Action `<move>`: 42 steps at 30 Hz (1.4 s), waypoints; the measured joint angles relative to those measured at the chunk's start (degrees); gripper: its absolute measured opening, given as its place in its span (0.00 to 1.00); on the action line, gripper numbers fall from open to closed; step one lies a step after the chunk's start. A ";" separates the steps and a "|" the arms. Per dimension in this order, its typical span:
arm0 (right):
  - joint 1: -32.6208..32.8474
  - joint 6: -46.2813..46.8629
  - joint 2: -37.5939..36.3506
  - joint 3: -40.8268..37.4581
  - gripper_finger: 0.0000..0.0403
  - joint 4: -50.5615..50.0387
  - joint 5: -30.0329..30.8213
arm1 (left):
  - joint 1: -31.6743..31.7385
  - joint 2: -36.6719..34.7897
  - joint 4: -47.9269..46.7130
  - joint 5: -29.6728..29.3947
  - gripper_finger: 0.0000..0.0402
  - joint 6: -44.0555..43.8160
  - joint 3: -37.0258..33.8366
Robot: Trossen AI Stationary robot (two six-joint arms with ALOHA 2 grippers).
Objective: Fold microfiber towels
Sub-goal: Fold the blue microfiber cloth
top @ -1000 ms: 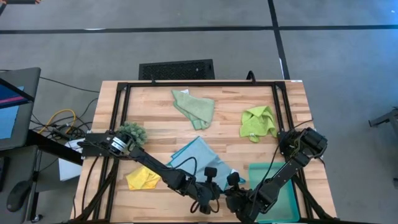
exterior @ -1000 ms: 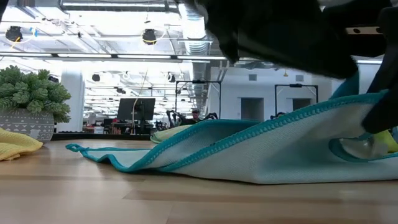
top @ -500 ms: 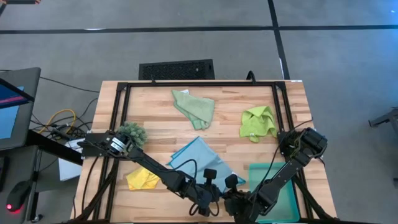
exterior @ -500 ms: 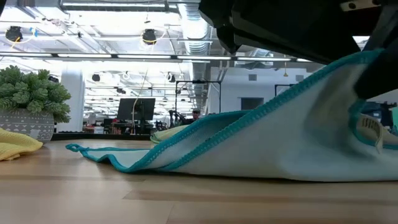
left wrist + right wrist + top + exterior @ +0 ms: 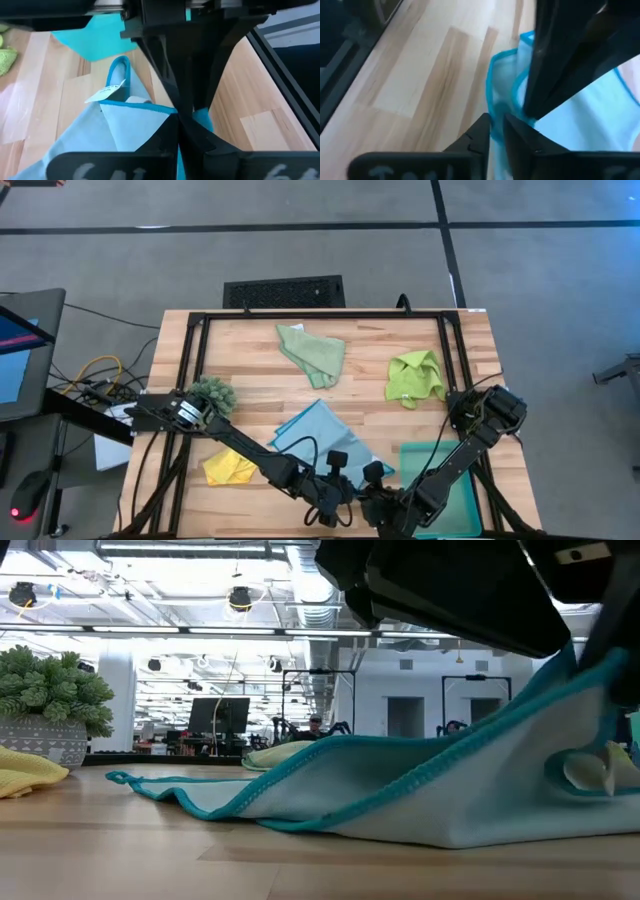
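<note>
The light blue towel lies near the table's front edge. Its near end is raised and its far part rests flat on the wood. My left gripper is shut on that raised end. My right gripper faces it tip to tip, and the teal hem runs into a narrow gap between its fingers. The pale sage towel and the lime towel lie crumpled at the back. The yellow towel lies at the front left. My left gripper pinches the light blue towel's teal hemmed edge between its two fingers, close to the white tag. The fingers slant down from the table's left. That end hangs lifted and the rest slopes down onto the table. Whether my right gripper touches the hem, I cannot tell.
A teal tray sits at the front right, under the right arm. A dark green spiky clump stands at the left edge by the left arm's base. A black frame runs around the tabletop.
The light blue towel's near end stayed lifted off the table. Its hem sags in the middle. The far part stayed flat on the wood. Both arms stayed about where they were.
</note>
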 joint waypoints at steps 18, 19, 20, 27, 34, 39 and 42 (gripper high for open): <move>1.09 4.29 -0.39 0.00 0.26 -7.66 0.06 | -0.07 0.00 -2.32 6.31 0.00 -1.34 0.00; 1.09 4.50 -0.39 0.00 0.26 -7.70 0.05 | -0.11 0.00 -2.48 7.74 0.00 -1.36 0.00; 1.09 4.50 -0.39 0.00 0.25 -7.63 -0.10 | -0.17 0.00 -2.66 8.75 0.00 -1.36 0.00; 1.11 5.03 -0.39 0.88 0.25 -7.24 -0.16 | -0.51 0.00 -2.46 11.51 0.00 0.61 0.00; 1.11 8.12 -0.39 0.92 0.26 -5.79 -0.57 | -1.51 0.17 -2.60 20.86 0.00 2.94 0.00; 1.09 7.15 -0.39 0.96 0.31 -1.76 -3.21 | -1.42 0.17 -2.29 21.03 0.00 3.80 0.00; 1.09 7.05 -0.39 0.96 0.36 -1.03 -4.79 | -1.44 0.17 -2.08 21.05 0.00 3.86 -0.15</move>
